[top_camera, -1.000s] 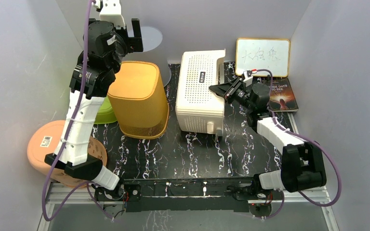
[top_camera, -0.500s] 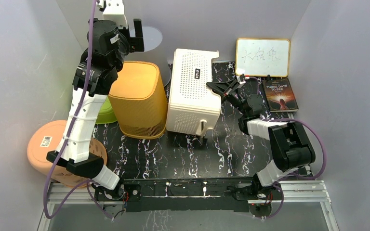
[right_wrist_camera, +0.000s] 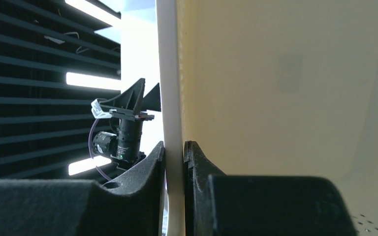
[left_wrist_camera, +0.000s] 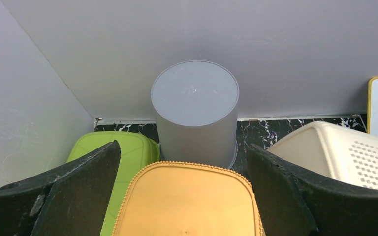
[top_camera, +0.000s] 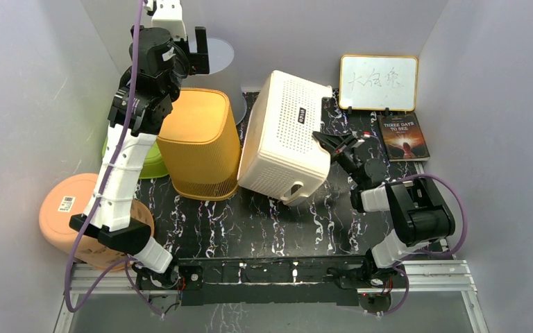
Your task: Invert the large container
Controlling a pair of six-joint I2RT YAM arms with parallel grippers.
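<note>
The large white perforated plastic container sits in the middle of the black marbled surface. It is tilted, one broad perforated face turned upward and its lower edge down near the surface. In the right wrist view its cream wall fills the right half of the picture, and its thin rim runs upright through the centre.

The right gripper meets the container's right side. Its black fingers are drawn close together, pinching that rim between them.

Just beside the container on the left stands an orange ribbed plastic bin, bottom up. Whether the two touch cannot be told.

The left gripper hangs in the air above the bin's far edge. Its fingers are spread wide and hold nothing. Between them, the left wrist view shows the flat bottom of the orange bin.

Behind the bin, a grey cylindrical plastic bucket stands upside down against the back wall. To the bin's left lies a lime-green plastic tub, partly hidden by the left arm in the top view.

At the near left, a round peach-coloured plastic container with a label lies partly over the surface's edge.

At the far right, a small gold-framed whiteboard leans on the back wall, and a dark paperback book lies flat just in front of it.
</note>
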